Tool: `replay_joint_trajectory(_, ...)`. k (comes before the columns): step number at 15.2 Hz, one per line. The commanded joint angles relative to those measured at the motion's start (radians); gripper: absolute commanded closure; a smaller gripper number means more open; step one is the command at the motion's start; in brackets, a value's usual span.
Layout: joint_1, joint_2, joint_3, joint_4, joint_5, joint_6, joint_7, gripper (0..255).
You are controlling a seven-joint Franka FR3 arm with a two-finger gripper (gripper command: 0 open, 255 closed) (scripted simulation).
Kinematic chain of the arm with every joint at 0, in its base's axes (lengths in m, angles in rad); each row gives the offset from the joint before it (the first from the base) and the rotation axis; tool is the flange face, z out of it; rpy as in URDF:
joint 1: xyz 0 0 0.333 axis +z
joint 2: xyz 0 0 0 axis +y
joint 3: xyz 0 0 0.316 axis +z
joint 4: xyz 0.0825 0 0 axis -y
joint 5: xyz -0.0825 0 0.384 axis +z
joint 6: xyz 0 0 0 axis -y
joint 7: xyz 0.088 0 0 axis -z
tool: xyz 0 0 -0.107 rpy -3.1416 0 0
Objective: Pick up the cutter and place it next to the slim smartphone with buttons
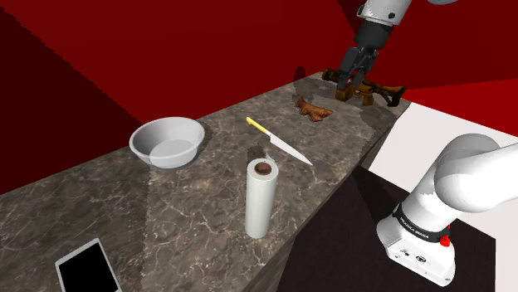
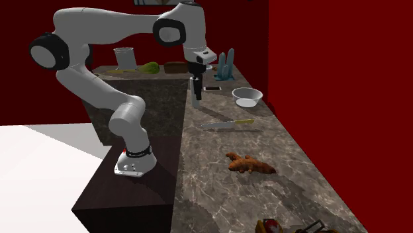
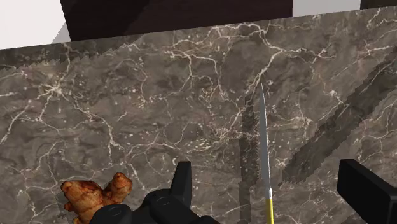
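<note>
Wrist view: claw (image 3: 266, 167) released, fingers wide apart and nothing in them. It hangs above the marble counter (image 3: 146, 102) without touching it. The cutter (image 3: 264, 153), a knife with a yellow handle, lies flat right under the claw. Its handle end sits between the two fingers and its blade runs straight away from the claw, neither finger touching it. A ginger root (image 3: 95, 194) lies just beside one finger. Further out from the claw, along the counter towards the smartphone, a paper towel roll (image 1: 260, 199) stands upright, then comes a grey bowl (image 1: 138, 138). The smartphone (image 1: 87, 270) is furthest, well apart from the claw at the other end of the counter. Risks as I judge them: the knife is thin and flat, so stopping the descent too high closes on air, and going too low jams the fingertips into the marble. Closing on the blade rather than the handle could let it slip. Gripping only the handle end could let the long blade sag or swing. The finger by the ginger may shove it. On the long carry the blade could clip the roll or bowl, or land on the phone rather than beside it.
</note>
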Motion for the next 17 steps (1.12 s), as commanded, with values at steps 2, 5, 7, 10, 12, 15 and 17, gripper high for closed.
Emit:
replay_joint_trajectory(2, 0.004, 0.023, 0.012, -0.01, 0.001, 0.032, 0.005, 0)
replay_joint_trajectory(5, 0.017, 0.099, 0.046, -0.03, 0.004, 0.126, 0.022, 0)
replay_joint_trajectory(7, 0.024, 0.156, 0.069, -0.037, 0.003, 0.187, 0.034, 0)
replay_joint_trajectory(10, 0.034, 0.25, 0.102, -0.037, -0.002, 0.277, 0.054, 0)
replay_joint_trajectory(12, 0.039, 0.317, 0.123, -0.031, -0.009, 0.334, 0.069, 0)
replay_joint_trajectory(15, 0.044, 0.423, 0.153, -0.011, -0.026, 0.415, 0.096, 0)
replay_joint_trajectory(17, 0.046, 0.497, 0.173, 0.009, -0.043, 0.465, 0.116, 0)
